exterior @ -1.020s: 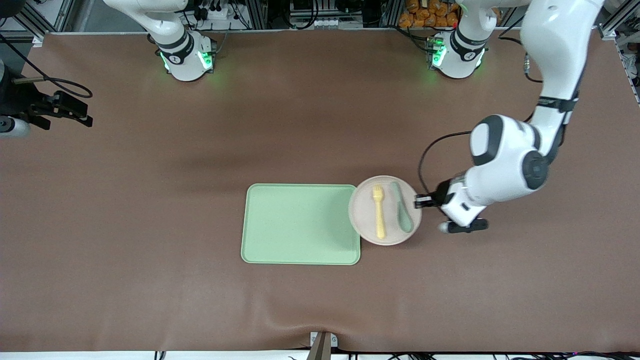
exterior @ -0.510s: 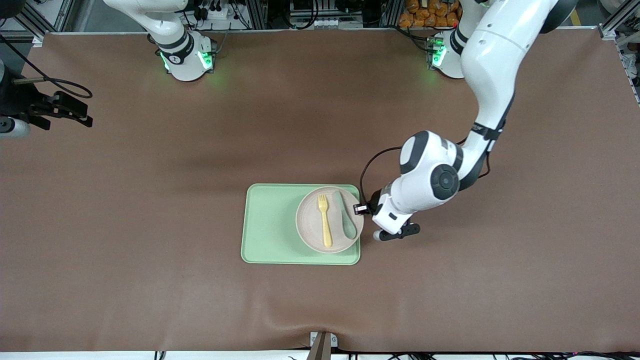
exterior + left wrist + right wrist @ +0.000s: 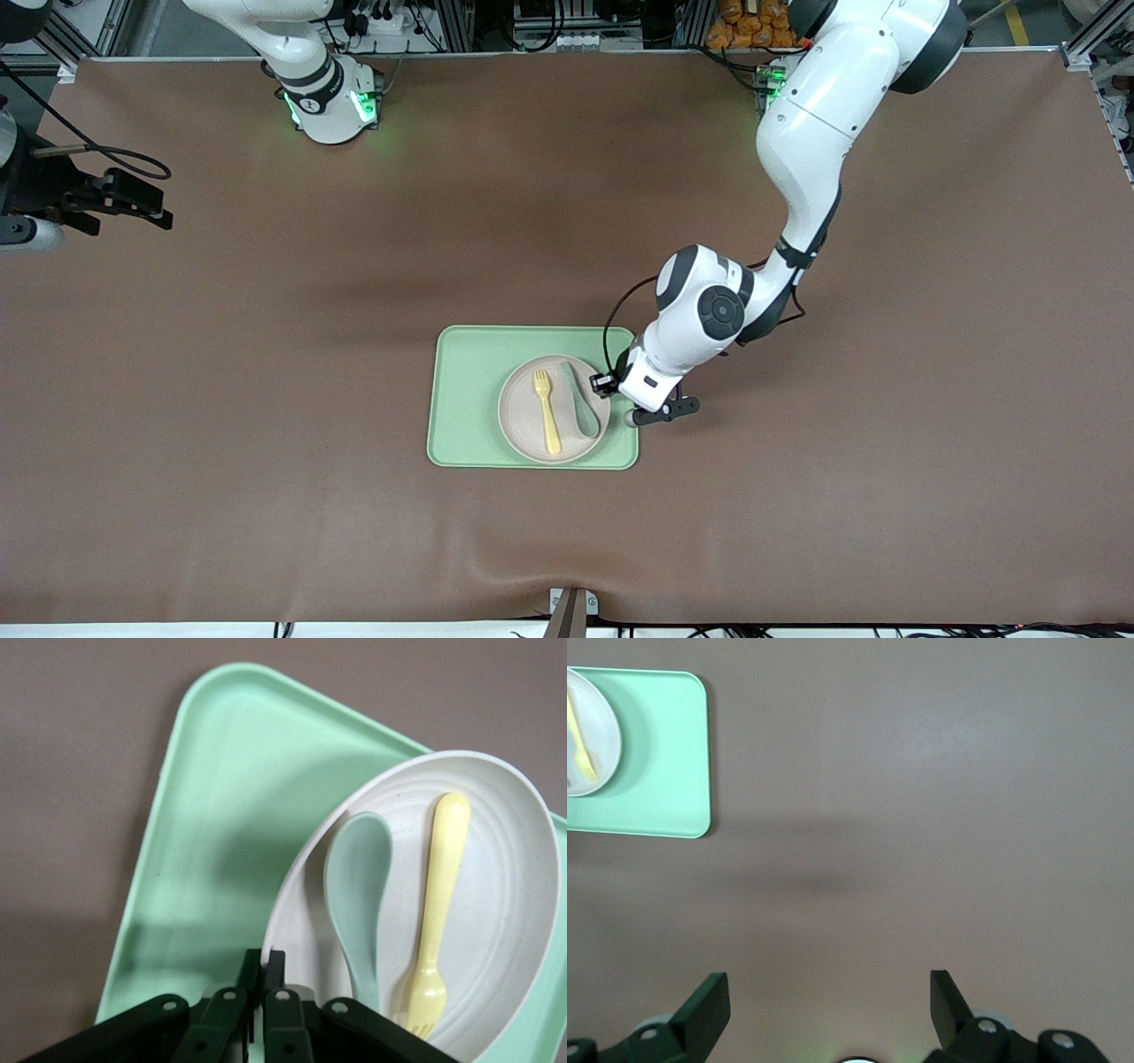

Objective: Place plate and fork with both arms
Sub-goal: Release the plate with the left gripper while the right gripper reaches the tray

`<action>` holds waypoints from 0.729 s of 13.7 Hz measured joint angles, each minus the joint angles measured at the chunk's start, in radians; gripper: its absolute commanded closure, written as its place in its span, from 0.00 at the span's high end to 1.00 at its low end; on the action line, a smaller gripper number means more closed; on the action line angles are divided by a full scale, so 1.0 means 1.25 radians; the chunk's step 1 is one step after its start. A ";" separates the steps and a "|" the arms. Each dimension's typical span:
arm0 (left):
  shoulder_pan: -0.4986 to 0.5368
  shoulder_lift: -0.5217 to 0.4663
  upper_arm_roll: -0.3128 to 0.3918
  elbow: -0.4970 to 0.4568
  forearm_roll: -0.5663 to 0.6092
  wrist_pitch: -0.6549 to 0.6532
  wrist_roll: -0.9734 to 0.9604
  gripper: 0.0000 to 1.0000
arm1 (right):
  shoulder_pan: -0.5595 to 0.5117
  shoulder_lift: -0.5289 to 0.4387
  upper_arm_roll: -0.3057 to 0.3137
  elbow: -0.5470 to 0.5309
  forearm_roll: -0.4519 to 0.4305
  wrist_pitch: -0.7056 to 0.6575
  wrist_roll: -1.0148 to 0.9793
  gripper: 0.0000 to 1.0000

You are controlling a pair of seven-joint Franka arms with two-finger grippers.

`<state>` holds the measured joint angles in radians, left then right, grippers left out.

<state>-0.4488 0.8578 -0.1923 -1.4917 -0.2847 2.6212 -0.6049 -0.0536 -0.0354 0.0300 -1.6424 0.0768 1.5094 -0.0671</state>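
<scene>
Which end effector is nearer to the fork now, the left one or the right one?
Left. The left end effector is shut on the rim of the plate that carries the fork. The right end effector waits open over bare table, away from the tray.

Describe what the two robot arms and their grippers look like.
Both arms are glossy white jointed tubes with black rings at the joints. The left arm has a round black joint cap and a black cable looping at its wrist. Green lights glow on both bases. The left gripper and right gripper are black, two-fingered, with small screws.
</scene>
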 measured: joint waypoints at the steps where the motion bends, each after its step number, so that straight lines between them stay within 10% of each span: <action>1: -0.004 0.003 0.002 0.001 0.000 0.003 -0.003 0.00 | 0.001 0.005 0.001 0.000 0.008 -0.001 0.000 1.00; 6: -0.012 0.010 0.003 0.001 0.000 0.011 -0.006 0.00 | 0.040 0.038 0.007 0.000 0.034 0.004 0.014 1.00; 7: -0.016 0.010 0.003 0.001 0.000 0.011 -0.014 0.17 | 0.062 0.043 0.008 0.000 0.034 0.006 0.043 1.00; 8: -0.020 0.010 0.003 0.001 0.000 0.013 -0.024 0.83 | 0.088 0.048 0.010 0.001 0.034 0.007 0.083 1.00; 10: -0.020 0.010 0.004 0.004 0.000 0.016 -0.040 1.00 | 0.139 0.066 0.013 0.002 0.034 0.024 0.152 1.00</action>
<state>-0.4742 0.8707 -0.1869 -1.4867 -0.2848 2.6413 -0.6554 0.1196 0.0466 0.0466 -1.6394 0.1189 1.5394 0.1233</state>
